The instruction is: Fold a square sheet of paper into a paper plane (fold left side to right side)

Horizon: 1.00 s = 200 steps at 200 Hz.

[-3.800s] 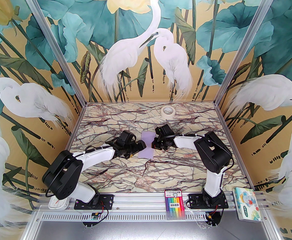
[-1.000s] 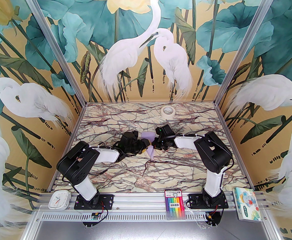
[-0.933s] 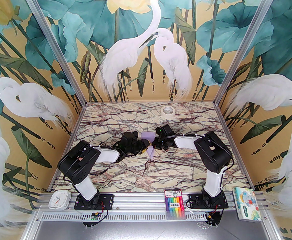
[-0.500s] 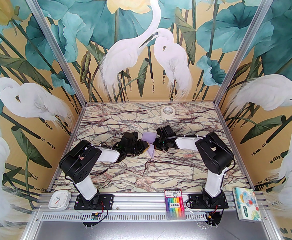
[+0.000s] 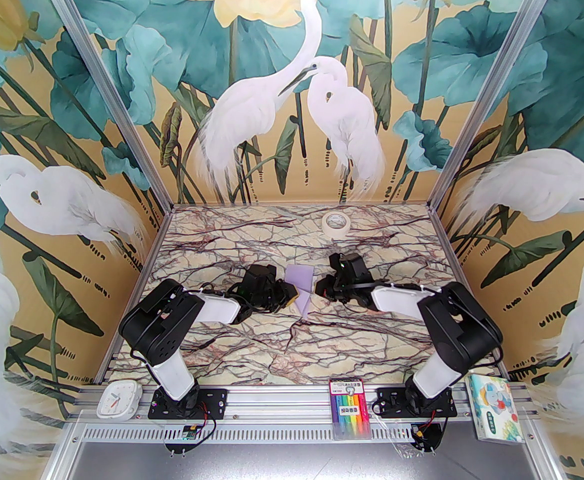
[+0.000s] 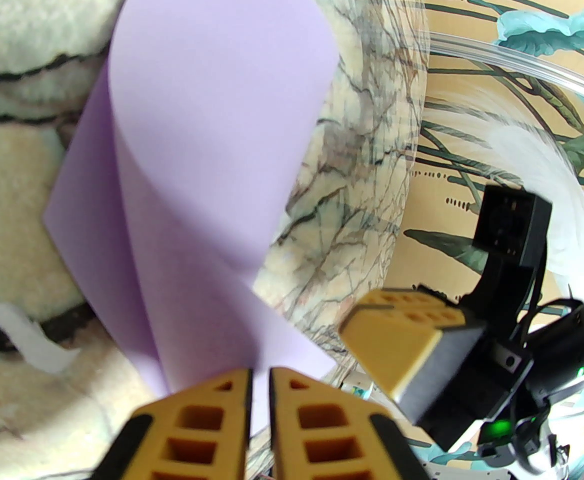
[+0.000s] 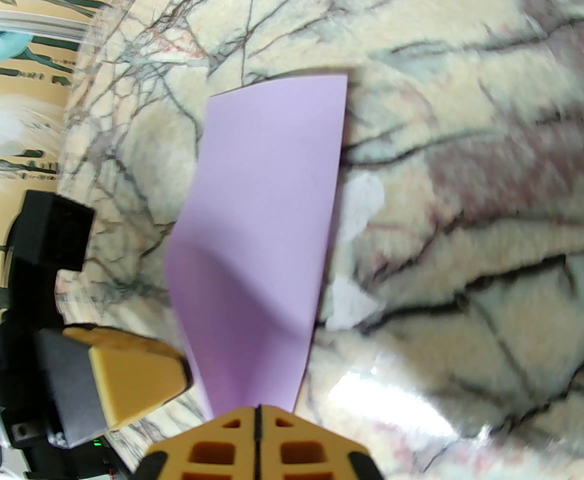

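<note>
One square sheet of paper (image 5: 299, 279), lavender, lies loosely curled over itself on the marbled table (image 5: 251, 348), between the two grippers. The left gripper (image 6: 260, 375) pinches its edge with nearly closed fingers. The right gripper (image 7: 257, 410) has its fingers pressed together at the sheet's narrow end; whether it holds the paper I cannot tell. One white tape roll (image 5: 335, 223) sits well beyond both.

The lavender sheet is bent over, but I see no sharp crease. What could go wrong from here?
1. The square sheet of paper is only curled over, not flat; if the left hand, pinching its edge, releases, it may spring open.
2. Its layers look misaligned, so pressing now could set a crooked crease.
3. The right hand, shut near the sheet, might nudge it.
</note>
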{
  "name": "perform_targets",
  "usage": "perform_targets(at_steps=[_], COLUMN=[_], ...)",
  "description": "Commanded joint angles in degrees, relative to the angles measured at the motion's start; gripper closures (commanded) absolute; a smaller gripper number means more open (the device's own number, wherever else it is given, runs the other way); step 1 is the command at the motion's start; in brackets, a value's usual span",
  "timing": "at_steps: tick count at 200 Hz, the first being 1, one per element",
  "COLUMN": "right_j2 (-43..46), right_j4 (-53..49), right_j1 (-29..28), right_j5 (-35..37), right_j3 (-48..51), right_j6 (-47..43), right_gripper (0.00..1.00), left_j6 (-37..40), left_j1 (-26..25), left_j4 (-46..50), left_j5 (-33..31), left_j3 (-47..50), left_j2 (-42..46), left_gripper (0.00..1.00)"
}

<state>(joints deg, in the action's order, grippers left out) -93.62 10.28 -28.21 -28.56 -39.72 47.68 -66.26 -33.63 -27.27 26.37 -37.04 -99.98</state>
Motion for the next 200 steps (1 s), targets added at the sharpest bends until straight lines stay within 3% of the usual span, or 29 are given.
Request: perform_targets(at_steps=[1,119,134,183,200], right_j2=[1.8,-5.0,-5.4,-6.8,-6.7], right_j4=[8.0,10.4,10.3,7.5,6.6], right_j1=[0.0,-0.3,-0.4,-0.4,-0.4], right_j5=[-1.9,-5.6,-5.8,-6.0,-5.6], right_j3=[2.5,-0.6,-1.0,-2.6,-2.9], right_j6=[4.9,6.3,6.2,5.1,4.5], right_gripper=[0.84,0.82,0.86,0.87,0.95], left_j6=[0.1,0.1,0.0,0.2,0.2], left_j1=[0.4,0.4,0.4,0.4,0.4], left_j4=[1.1,0.7,0.6,0.9,0.8], left_j5=[0.5,1.1,1.3,1.2,1.2], left_j3=[-1.6,-1.9,-2.0,-2.0,-2.1], left_j2=[-0.9,-1.4,-1.5,-1.3,-1.3], left_gripper=[0.86,0.86,0.86,0.86,0.86])
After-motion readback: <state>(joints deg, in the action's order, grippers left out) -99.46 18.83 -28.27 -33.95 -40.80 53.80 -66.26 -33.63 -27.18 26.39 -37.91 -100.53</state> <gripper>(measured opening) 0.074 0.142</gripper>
